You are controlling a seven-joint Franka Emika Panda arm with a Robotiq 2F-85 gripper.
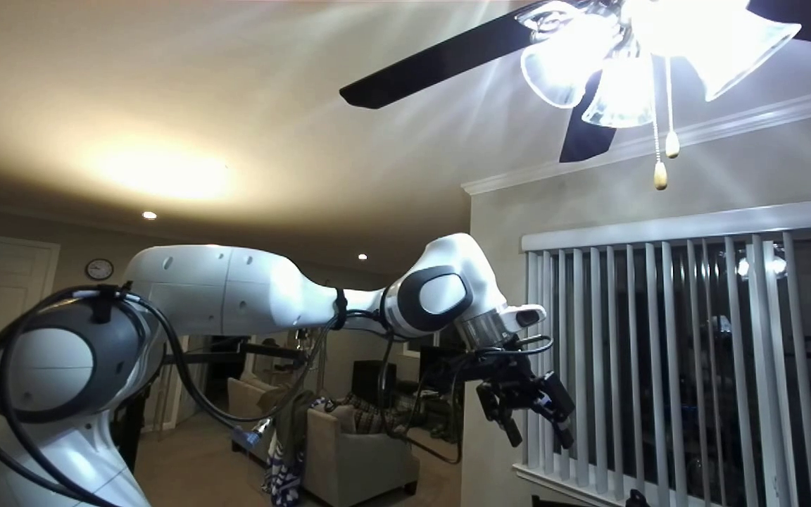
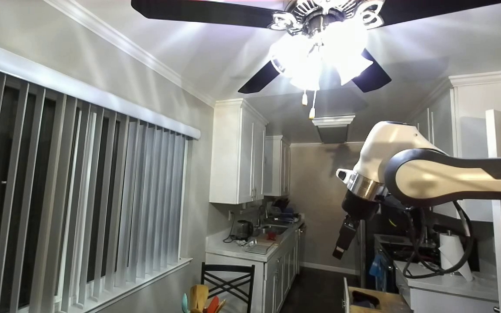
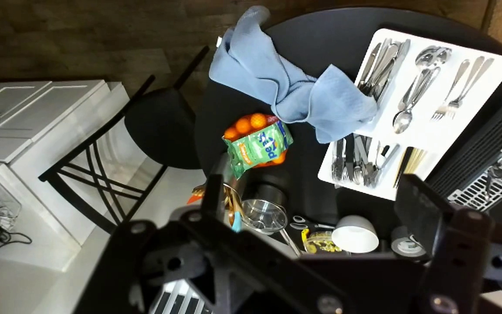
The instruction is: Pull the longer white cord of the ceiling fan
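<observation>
End effector [image 1: 538,434] is angled downward, jaws wide apart, lower than the longer white cord [image 1: 657,144] and well apart from it. Cord hangs from the lit ceiling fan [image 2: 319,39], pale knob [image 1: 660,175] at its tip, just beside the shorter white pull cord [image 1: 669,105]. Wrist view: blue cloth [image 3: 292,92], bag of oranges [image 3: 259,146], white cutlery tray [image 3: 473,100] on dark worktop [image 3: 320,39].

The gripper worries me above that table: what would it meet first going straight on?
The gripper would probably meet the table between the bag of oranges and cutlery tray, perhaps the blue towel; depth is unclear.
</observation>
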